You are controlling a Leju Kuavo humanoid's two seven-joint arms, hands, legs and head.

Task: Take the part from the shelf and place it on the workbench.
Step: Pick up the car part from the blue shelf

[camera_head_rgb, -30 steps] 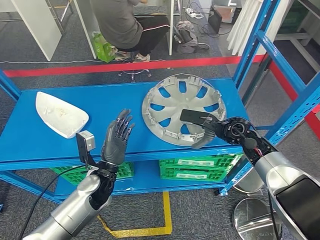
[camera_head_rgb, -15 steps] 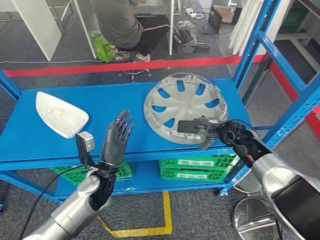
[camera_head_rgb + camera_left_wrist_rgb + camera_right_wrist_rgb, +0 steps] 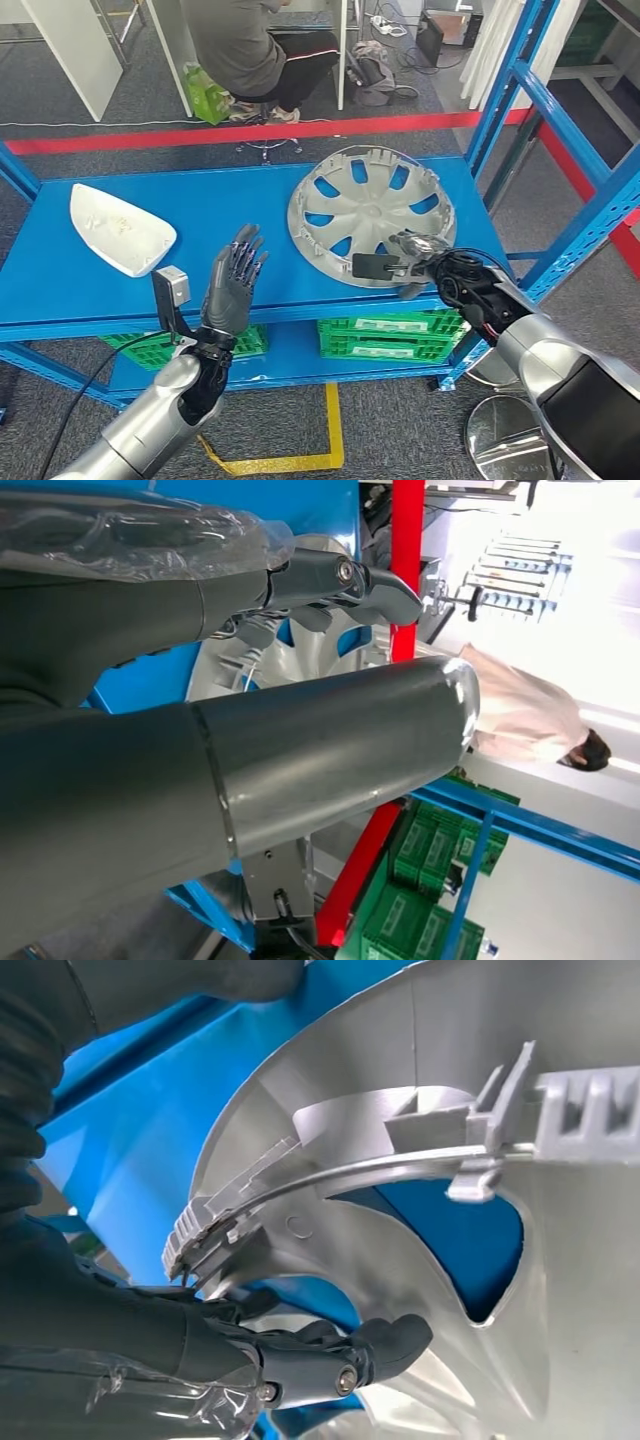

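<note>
A silver wheel cover (image 3: pixel 362 205) lies inner side up on the right half of the blue shelf (image 3: pixel 219 205). My right hand (image 3: pixel 432 264) is at its near rim. In the right wrist view dark fingers (image 3: pixel 324 1360) reach over the wheel cover's inner face while the thumb is over the shelf beside the rim, and no grip on the edge shows. My left hand (image 3: pixel 232 278) is raised before the shelf's front edge, palm toward the shelf, fingers spread and holding nothing. In the left wrist view, part of the wheel cover (image 3: pixel 256 670) shows beyond the left hand (image 3: pixel 226 770).
A white curved part (image 3: pixel 121 228) lies on the shelf's left end. Green crates (image 3: pixel 377 335) sit on the lower level. Blue uprights (image 3: pixel 521 80) rise at the right. A person (image 3: pixel 249 45) sits behind the shelf, past a red floor line. A round metal base (image 3: pixel 502 430) stands on the floor at the right.
My right hand has drawn back from over the wheel cover to its near rim and dropped lower. The wheel cover has shifted slightly. The left hand has stayed put.
</note>
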